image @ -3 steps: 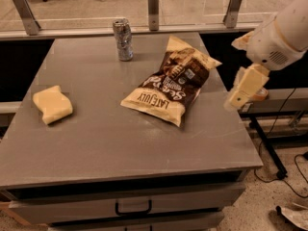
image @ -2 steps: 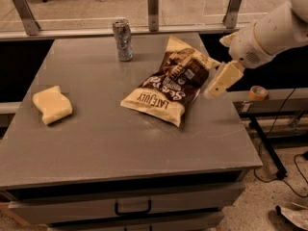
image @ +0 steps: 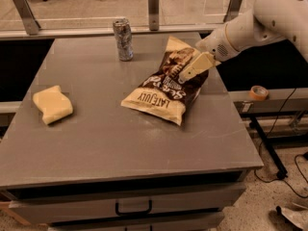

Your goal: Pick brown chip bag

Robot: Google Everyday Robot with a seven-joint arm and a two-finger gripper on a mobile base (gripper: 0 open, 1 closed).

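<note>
A flat, matte grey table (image: 96, 143) with squared edges fills most of the scene, and the brown chip bag (image: 159, 88) lies on it to the right of the middle, closer to the far edge than the near one. The bag is a crinkly, glossy pouch, dark brown through the body with cream ends. It lies at a slant, its pale near end pointing towards the near left and its far end puckered and raised. The gripper (image: 187, 73) is a smooth, cream-coloured wedge, and it sits over the far right part of the bag, angled down and to the left. Its tip is against or just above the dark foil. It is still mostly spread, though closing, and does not yet grip the bag. Behind it, the rounded white plastic arm (image: 260, 18) reaches in from the upper right. A dull metal can (image: 123, 39) stands upright near the far edge, to the left of the bag and apart from it. A pale yellow spongy block (image: 52, 104) with soft, uneven corners rests well apart at the left side. A drawer with a thin dark handle (image: 133, 208) sits under the table's near edge. Off the table to the right, a roll of tape (image: 259, 92) lies on a low ledge.
</note>
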